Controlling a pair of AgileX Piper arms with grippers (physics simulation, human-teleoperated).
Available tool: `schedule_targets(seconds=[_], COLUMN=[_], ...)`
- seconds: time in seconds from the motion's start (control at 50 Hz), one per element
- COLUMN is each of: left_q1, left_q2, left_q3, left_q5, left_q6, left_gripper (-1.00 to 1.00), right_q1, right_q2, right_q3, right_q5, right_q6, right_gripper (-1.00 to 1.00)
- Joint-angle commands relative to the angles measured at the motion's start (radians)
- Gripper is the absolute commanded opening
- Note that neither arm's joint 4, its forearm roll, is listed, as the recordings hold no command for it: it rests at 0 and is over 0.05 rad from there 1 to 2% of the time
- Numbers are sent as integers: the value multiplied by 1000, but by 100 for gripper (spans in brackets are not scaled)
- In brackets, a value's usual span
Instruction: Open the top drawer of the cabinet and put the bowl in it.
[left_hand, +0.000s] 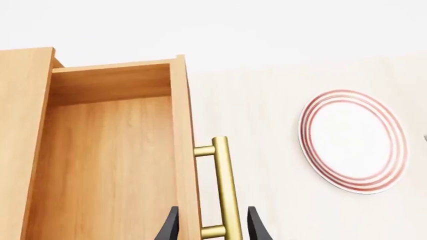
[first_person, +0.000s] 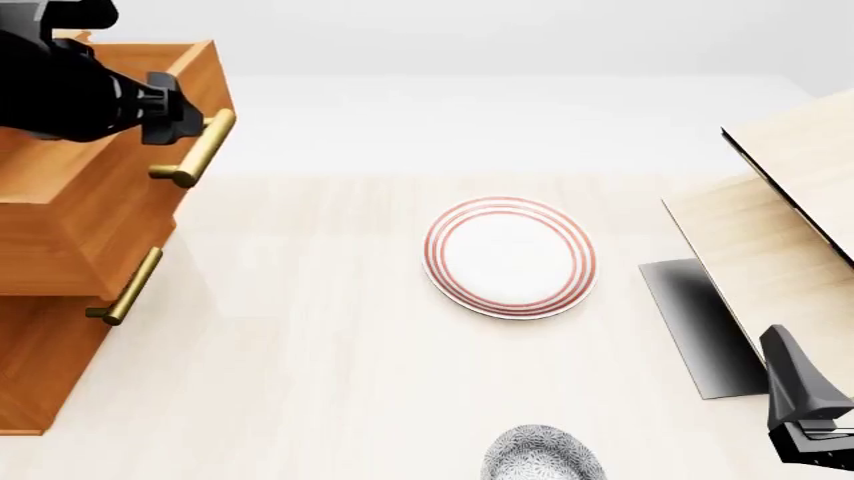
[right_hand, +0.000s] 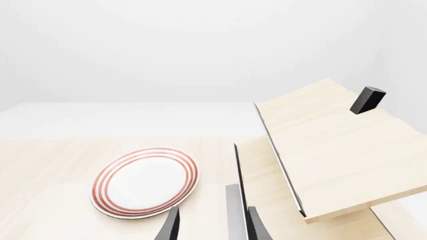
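Red-ringed plate (first_person: 510, 257) mid-table, bowl (first_person: 543, 455) nearer, left hand (left_hand: 213, 226) spread around pulled-out top drawer's (left_hand: 113, 150) handle (left_hand: 223, 187) (right parted).

Plate (first_person: 510, 257) across all 3 views

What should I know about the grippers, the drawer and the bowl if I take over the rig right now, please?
Left gripper: fingers straddle the top drawer's brass handle; grip cannot be confirmed.
Right gripper: open, empty, low on the right, near the pale wooden structure.
Top drawer of the cabinet: pulled out, empty.
Bowl: on the table's near edge, untouched, in front of the plate.
Left: release the handle, put the bowl in the drawer.
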Motion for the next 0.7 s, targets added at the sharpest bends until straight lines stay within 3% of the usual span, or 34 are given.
schedule_targets(seconds=[0.02,0.7], left_q1=[-31,-105], left_q2=[10,10], left_q3=[-2,-23], left_q5=[1,12], left_q6=[4,18], left_gripper=[100,100], right_q1=[0,0], right_q2=[-2,-2], right_q3=[0,0], right_q5=[0,0], right_q6=[-1,-1], right_gripper=[100,100])
